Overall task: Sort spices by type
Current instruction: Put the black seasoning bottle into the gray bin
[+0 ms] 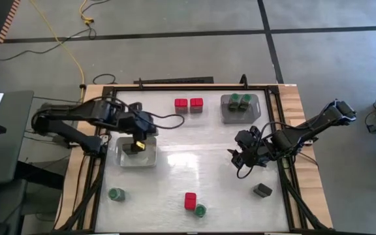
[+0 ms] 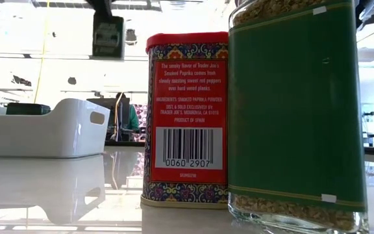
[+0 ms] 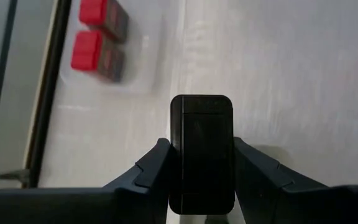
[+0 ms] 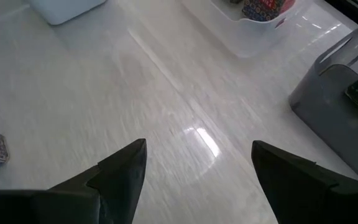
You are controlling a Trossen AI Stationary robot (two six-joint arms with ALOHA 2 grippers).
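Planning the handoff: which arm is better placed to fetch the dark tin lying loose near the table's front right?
Right. The right gripper is open, empty and nearer the dark tin; the left gripper is shut on another tin.

A robotics lab or workshop: a framed worktop [image 1: 194, 163] stands on bare concrete floor [image 1: 175, 16], a yellow cable [image 1: 64, 46] trails behind the left gripper [image 1: 136, 145], and bright open workspace lies beyond.

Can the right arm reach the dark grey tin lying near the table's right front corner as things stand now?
Probably yes. The right gripper hangs open and empty, and the dark grey boxy tin lies alone on the white table, nothing between them.
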